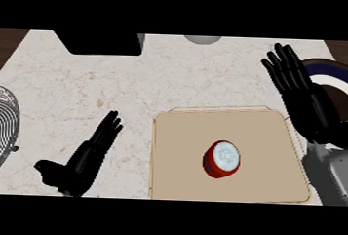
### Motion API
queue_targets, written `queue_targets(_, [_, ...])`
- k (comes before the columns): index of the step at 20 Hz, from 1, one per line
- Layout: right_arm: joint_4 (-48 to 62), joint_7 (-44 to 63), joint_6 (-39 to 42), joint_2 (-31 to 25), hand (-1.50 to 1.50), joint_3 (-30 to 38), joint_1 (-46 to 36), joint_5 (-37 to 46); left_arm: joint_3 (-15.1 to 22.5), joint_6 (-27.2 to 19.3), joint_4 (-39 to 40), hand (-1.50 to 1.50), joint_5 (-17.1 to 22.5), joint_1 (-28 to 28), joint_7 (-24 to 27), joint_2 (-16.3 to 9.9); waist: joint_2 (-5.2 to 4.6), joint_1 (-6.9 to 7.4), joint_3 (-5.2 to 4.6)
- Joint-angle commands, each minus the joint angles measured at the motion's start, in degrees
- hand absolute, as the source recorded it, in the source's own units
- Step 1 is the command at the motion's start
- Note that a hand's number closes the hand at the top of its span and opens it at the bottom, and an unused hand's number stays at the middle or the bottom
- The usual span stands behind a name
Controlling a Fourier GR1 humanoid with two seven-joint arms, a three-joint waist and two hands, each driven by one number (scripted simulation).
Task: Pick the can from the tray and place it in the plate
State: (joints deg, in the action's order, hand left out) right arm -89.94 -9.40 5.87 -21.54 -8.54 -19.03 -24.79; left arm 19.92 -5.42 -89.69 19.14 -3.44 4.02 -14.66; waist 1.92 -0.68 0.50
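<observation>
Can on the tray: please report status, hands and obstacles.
Both hands open: left hand, right hand. Can upright on tray, untouched. Plate partly behind right hand.

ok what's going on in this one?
Nothing is held yet. The red can stands on the tan tray, untouched. The right hand is open, fingers straight, beyond the tray's right edge and partly covering the plate at the counter's right edge. The left hand rests open on the marble counter, left of the tray.
</observation>
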Motion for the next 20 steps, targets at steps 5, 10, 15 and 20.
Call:
queue_targets(5, [-6.46,13.45,1.78,2.42,1.50,-4.80,0.22,-7.37,-7.83,-11.49,5.35,0.00,-7.15,5.21,-8.44,-4.89,-1.80,0.61,-0.48])
queue_targets(10, [-10.17,6.52,-1.10,-21.35,1.50,-4.88,-3.84,28.99,-7.20,-12.47,7.17,0.00,-7.17,1.24,-8.43,-4.47,-0.19,-2.52,-1.11])
queue_targets(15, [-5.51,-1.69,-13.24,6.86,-1.50,-6.48,13.67,11.42,-6.79,-13.82,6.55,0.00,-8.04,3.71,-10.50,-3.62,-2.57,-0.67,0.05])
queue_targets(20, [-2.45,-19.19,-0.07,0.25,-1.50,-12.82,20.93,18.58,-7.36,-14.30,7.96,0.00,-9.65,6.96,-13.46,-3.86,-1.98,0.24,-0.43])
